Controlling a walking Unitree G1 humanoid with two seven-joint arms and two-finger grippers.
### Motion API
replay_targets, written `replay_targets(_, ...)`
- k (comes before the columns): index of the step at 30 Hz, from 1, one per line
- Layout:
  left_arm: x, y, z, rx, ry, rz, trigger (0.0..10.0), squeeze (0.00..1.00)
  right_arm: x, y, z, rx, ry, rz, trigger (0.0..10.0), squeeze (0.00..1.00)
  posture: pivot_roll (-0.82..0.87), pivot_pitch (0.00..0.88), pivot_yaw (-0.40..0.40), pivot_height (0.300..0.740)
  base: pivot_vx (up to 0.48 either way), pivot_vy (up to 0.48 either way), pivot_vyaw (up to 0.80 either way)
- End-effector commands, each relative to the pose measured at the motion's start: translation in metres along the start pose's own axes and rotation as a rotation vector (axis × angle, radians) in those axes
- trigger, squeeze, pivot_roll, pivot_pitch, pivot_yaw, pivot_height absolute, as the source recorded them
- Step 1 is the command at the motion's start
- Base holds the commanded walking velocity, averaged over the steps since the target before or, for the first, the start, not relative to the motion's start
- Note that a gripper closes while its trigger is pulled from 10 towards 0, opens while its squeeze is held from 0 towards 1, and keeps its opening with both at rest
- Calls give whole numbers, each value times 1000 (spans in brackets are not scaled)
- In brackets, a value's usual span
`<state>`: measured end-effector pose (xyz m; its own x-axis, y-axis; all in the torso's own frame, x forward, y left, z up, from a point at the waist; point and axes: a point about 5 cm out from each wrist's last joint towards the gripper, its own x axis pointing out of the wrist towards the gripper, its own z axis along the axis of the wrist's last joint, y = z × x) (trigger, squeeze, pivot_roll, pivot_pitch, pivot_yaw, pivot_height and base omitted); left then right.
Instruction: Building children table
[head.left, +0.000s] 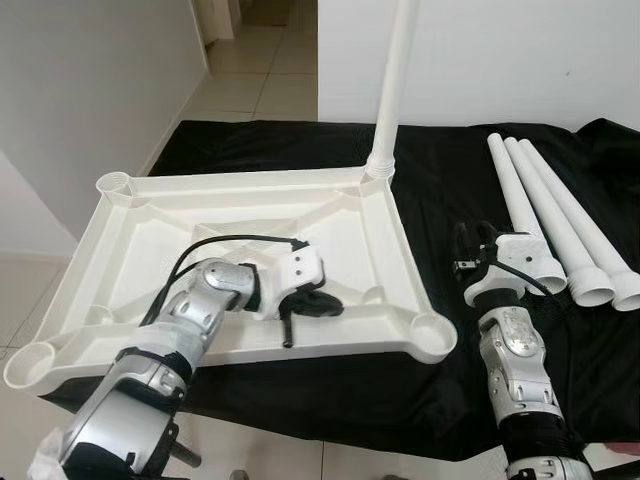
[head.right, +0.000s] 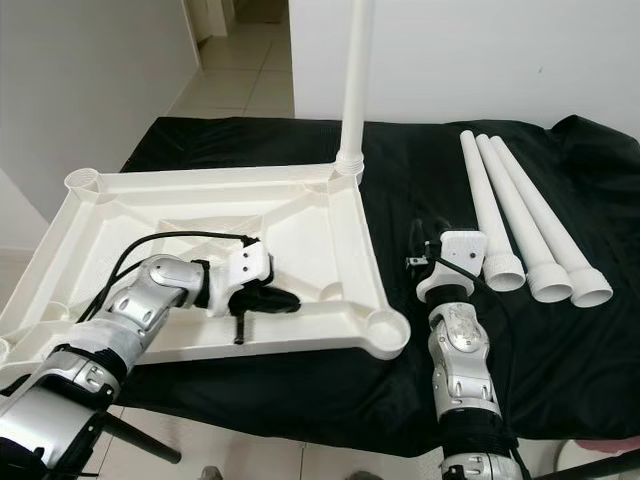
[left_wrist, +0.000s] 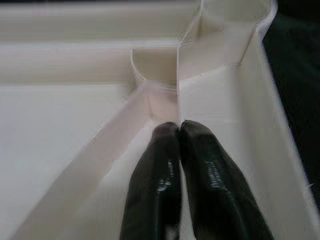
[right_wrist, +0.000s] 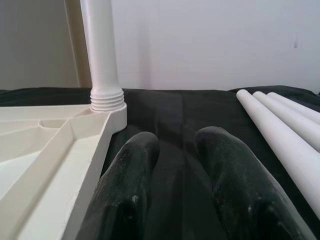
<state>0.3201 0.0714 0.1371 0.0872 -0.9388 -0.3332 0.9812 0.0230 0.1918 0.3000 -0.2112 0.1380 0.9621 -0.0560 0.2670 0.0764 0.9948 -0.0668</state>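
Step in hand: leg fitting, judged about a quarter done. One leg (head.left: 398, 80) stands upright in the far right corner socket of the inverted tabletop (head.left: 390, 240); the other three sockets stand open.
Tabletop position: underside up on the black cloth (head.left: 440, 200), ribs and rim facing the camera.
Loose legs: three white legs (head.left: 545, 215) lie side by side on the cloth, to the right of the tabletop and apart from it, flared ends toward the robot.
Left gripper (head.left: 300, 312): inside the tabletop, near its front rim; fingers (left_wrist: 160, 170) pressed together above a thin upright rib, holding nothing.
Right gripper (head.left: 478, 240): above the cloth between the tabletop and the loose legs; fingers slightly apart, holding nothing.
Next move, as judged: the right gripper needs to reach to the nearest loose leg, close around its shaft and stand it into the near right socket (head.left: 432, 332) while the left steadies the tabletop.
Markings: no brand, label or writing legible on any part.
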Motion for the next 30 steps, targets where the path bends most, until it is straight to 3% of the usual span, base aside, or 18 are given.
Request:
replay_targets(1,-4,11,10,16,-37,154,10000,973,1,0,-1,8,3,-17,10000,0,-100,0,65,740,0,0,0)
replay_targets(3,-7,13,33,23,-121,159,10000,992,3,-6,-2,-8,9,-64,10000,0,-92,0,62,740,0,0,0)
replay_targets(4,-7,13,33,23,-121,159,10000,992,3,-6,-2,-8,9,-64,10000,0,-92,0,62,740,0,0,0)
replay_targets(5,-9,15,45,32,-155,163,10000,404,3,-8,-3,-14,14,-76,10000,0,-91,0,62,740,0,0,0)
replay_targets(6,-12,17,55,46,-182,170,10000,0,3,-9,-4,-18,20,-82,10000,0,-87,0,60,740,0,0,0)
replay_targets(9,-19,23,69,55,-214,203,10000,0,3,-11,-5,-28,25,-90,10000,0,-84,0,57,740,0,0,0)
replay_targets(16,-27,32,80,54,-242,298,10000,0,9,-14,0,-14,9,-106,10000,0,-81,0,55,740,0,0,0)
replay_targets(17,-28,34,82,64,-245,337,10000,0,11,-15,1,-13,7,-122,10000,714,-79,0,50,740,0,0,0)
replay_targets(18,-28,34,82,64,-245,337,10000,0,11,-15,1,-13,7,-122,10000,714,-79,0,50,740,0,0,0)
replay_targets(19,-29,34,83,58,-250,353,10000,0,12,-17,2,-10,5,-132,10000,1000,-79,0,50,740,0,0,0)
replay_targets(28,-34,40,86,25,-286,490,10000,0,12,-41,-1,-69,47,-275,10000,1000,-79,0,46,740,0,0,0)
replay_targets(29,-36,42,86,16,-288,508,10000,0,12,-44,-2,-80,62,-292,10000,886,-80,0,46,740,0,0,0)
replay_targets(30,-37,43,87,15,-295,517,10000,0,12,-48,-4,-86,80,-318,10000,0,-81,0,47,740,0,0,0)
